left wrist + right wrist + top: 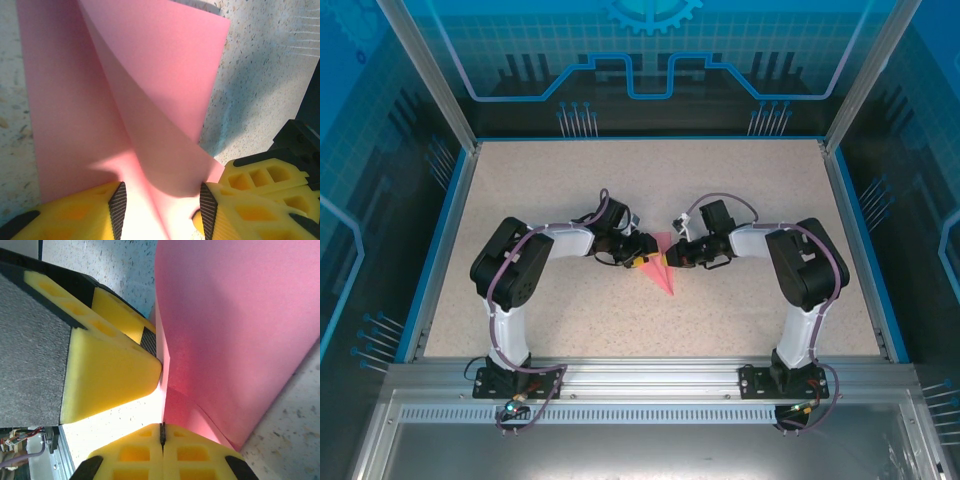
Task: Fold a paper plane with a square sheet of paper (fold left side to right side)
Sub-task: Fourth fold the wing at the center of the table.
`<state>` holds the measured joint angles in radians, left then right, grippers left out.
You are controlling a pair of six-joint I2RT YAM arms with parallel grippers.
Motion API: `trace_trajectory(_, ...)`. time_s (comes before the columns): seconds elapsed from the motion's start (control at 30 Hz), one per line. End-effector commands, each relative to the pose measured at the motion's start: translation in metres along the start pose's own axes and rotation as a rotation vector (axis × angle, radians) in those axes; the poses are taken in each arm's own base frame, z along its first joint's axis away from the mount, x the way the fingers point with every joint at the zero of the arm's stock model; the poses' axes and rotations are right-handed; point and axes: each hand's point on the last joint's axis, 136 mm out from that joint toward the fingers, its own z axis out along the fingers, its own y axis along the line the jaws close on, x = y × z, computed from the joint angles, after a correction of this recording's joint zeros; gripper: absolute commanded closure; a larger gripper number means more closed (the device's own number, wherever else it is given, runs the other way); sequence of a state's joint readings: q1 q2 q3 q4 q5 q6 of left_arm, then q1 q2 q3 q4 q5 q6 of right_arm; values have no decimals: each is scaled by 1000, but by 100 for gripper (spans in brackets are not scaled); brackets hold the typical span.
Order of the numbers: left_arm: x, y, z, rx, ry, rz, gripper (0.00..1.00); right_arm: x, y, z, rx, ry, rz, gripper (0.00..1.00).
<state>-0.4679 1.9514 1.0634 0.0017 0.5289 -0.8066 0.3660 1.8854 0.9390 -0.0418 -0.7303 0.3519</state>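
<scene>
My right hand (162, 440) is clenched on a fold of the thin pink sheet of paper (663, 272). The sheet sits near the middle of the speckled bench (570, 180), well away from every edge, its point towards the near edge. My left hand (162, 212) straddles a raised curl of the sheet with its jaws apart; I cannot tell whether it grips. I judge the pinch steadies the paper so the flap can go over rightwards.

left pincer (161, 210): jaws apart | right pincer (162, 434): jaws closed
</scene>
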Motion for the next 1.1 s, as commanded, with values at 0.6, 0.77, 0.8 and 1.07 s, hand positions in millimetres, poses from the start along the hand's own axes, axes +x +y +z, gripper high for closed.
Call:
trace_trajectory(0.6, 9, 19, 4, -61, 23, -16, 54, 1, -23, -4, 94, 27, 27, 100)
trace_trajectory(0.77, 9, 19, 5, -62, 24, -13, 53, 0, -25, -3, 101, 28, 28, 100)
trace_trajectory(0.8, 9, 19, 5, -62, 24, -13, 53, 0, -25, -4, 105, 28, 27, 100)
trace_trajectory(1.07, 9, 19, 5, -63, 24, -14, 53, 1, -28, -4, 120, 36, 30, 100)
